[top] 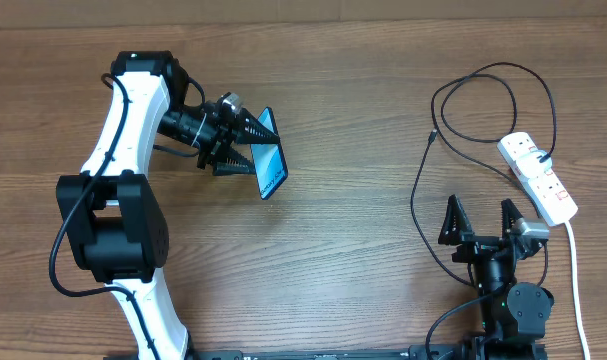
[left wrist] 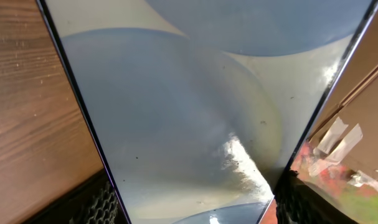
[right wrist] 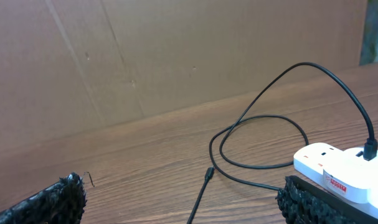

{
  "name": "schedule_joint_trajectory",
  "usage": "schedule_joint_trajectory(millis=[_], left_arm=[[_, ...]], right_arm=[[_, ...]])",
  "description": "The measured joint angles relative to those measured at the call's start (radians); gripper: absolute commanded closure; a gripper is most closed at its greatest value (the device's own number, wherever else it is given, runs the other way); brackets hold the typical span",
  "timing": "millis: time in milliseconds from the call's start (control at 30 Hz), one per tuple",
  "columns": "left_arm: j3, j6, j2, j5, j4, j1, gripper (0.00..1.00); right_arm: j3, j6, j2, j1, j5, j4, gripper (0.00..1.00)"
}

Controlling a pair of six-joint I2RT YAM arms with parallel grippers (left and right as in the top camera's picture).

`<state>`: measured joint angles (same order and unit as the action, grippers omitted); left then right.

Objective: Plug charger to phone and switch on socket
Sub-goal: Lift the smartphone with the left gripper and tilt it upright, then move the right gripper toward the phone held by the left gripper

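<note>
Bright even light; glare on phone [left wrist: 201,118]

phone [top: 270,160] lt blue scrn, dark edge | charger [right wrist: 307,64] blk | socket [top: 539,178] wht, red sw | table [top: 363,250] brn wood grain

arms: 2, left arm [top: 123,120] and right arm [top: 513,300]
claws: 2, left claw [top: 255,148] and right claw [top: 478,205]
phone [top: 272,160]: 1
charger [top: 420,190]: 1
socket [top: 539,177]: 1
white cord [top: 575,280]: 1
bench [top: 353,120]: 1
</note>
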<state>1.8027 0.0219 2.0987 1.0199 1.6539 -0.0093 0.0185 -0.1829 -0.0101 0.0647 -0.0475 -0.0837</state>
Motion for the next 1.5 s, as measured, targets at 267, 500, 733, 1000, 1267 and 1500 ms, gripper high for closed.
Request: schedule_joint_trajectory(millis=[267,500,733,1000,1267,1500], left_arm=[[0.0,-0.008,0.0,0.002,-0.018,-0.004,0.6],[0.0,0.004,0.0,0.002,-0.068,-0.042,0.58],[0.001,0.122,0.0,-0.007,-0.2,-0.096,0.58],[0.001,0.254,0.0,-0.01,-0.264,-0.129,0.58],[0.001,0.338,0.0,-0.011,-0.322,-0.159,0.57],[0.001,0.369,0.0,-0.011,-0.319,-0.175,0.58]], right_arm=[[0.0,-0.002,0.0,0.0,-0.006,0.032,0.0],[0.0,-0.233,0.0,0.0,-0.261,0.023,0.0],[0.0,-0.604,0.0,0.0,-0.68,0.021,0.0],[0.0,-0.658,0.0,0.0,-0.792,0.045,0.04],[0.008,-0.518,-0.01,0.0,-0.793,-0.034,0.0],[0.257,-0.269,-0.153,0.0,-0.655,-0.423,0.0]])
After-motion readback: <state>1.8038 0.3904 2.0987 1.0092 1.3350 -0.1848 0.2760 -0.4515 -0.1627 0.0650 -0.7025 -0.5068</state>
